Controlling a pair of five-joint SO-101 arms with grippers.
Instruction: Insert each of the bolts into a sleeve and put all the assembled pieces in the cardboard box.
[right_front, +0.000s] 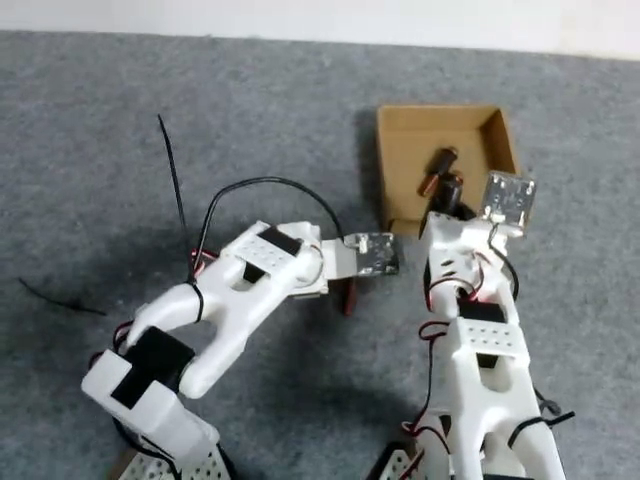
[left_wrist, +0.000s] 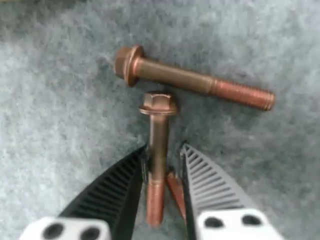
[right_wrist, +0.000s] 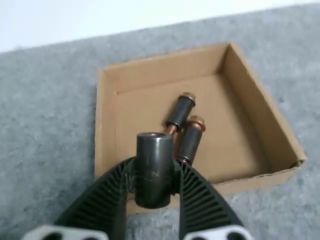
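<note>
1. A grey, carpet-like counter (right_front: 120, 120) fills the high view, with a strip of white wall (right_front: 300, 15) along its 12 o'clock edge.
2. The cardboard box (right_front: 437, 109) sits at about 1 o'clock on the counter, its top uncovered.
3. Two assembled pieces lie close side by side on the box floor, one (right_wrist: 180, 112) farther in and the other (right_wrist: 191, 137) nearer the front wall. Each is a dark tube with a copper hex head showing at one end.
4. The left arm (right_front: 240, 290) comes in from 7 o'clock and ends near the middle of the counter, at 7 o'clock from the box.
5. The left gripper (left_wrist: 163, 149) has its jaws part open around the shank of a bolt (left_wrist: 158, 130). The bolt runs lengthwise between them, its hex head pointing away from the wrist.
6. A second bolt (left_wrist: 192, 82) lies flat on the counter just past that head, crosswise to the first one. Whether the two touch cannot be told.
7. A short copper piece (left_wrist: 175, 192) shows beside the first bolt's threaded end, between the jaws. What it is cannot be told.
8. The right arm (right_front: 480, 340) comes in from 5 o'clock and ends at the box's 6 o'clock wall.
9. The right gripper (right_wrist: 154, 175) has its jaws clamped around a dark sleeve (right_wrist: 153, 150). The sleeve stands upright with its hollow end up, at the box's near wall.
10. One thin black tie lies on the counter, at 8 o'clock, well apart from the box.
</note>
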